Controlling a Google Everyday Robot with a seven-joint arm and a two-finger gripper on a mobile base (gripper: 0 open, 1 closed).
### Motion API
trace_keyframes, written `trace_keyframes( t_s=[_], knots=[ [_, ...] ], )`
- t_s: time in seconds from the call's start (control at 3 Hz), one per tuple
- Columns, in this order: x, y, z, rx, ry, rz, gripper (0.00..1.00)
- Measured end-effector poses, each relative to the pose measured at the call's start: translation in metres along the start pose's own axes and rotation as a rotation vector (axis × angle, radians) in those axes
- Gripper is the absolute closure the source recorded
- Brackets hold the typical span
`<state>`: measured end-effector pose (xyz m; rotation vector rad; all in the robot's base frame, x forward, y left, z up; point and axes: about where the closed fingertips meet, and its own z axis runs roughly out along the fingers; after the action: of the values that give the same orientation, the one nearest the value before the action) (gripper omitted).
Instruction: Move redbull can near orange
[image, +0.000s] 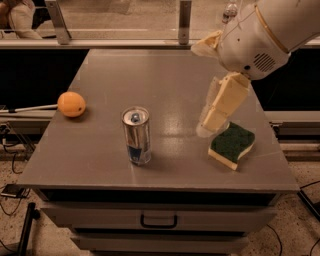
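The redbull can stands upright near the front middle of the grey table, silver with a blue marking low on its side. The orange lies at the table's left edge, well to the left of the can. My gripper hangs from the white arm over the right part of the table, to the right of the can and above the left end of the sponge. It holds nothing.
A green-and-yellow sponge lies at the front right. A glass railing with metal posts runs behind the table. A drawer with a handle is below the tabletop. A clear bottle stands at the back right.
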<state>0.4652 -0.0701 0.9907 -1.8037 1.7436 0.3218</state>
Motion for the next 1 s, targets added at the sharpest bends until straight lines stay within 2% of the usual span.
trace_keyframes(
  t_s=[0.33,0.67,1.0],
  knots=[
    [0.000,0.000,0.000,0.000,-0.001,0.001,0.00],
    [0.006,0.013,0.029,-0.048,-0.093,-0.010,0.00],
    [0.008,0.029,0.059,-0.068,-0.199,-0.046,0.00]
  ],
)
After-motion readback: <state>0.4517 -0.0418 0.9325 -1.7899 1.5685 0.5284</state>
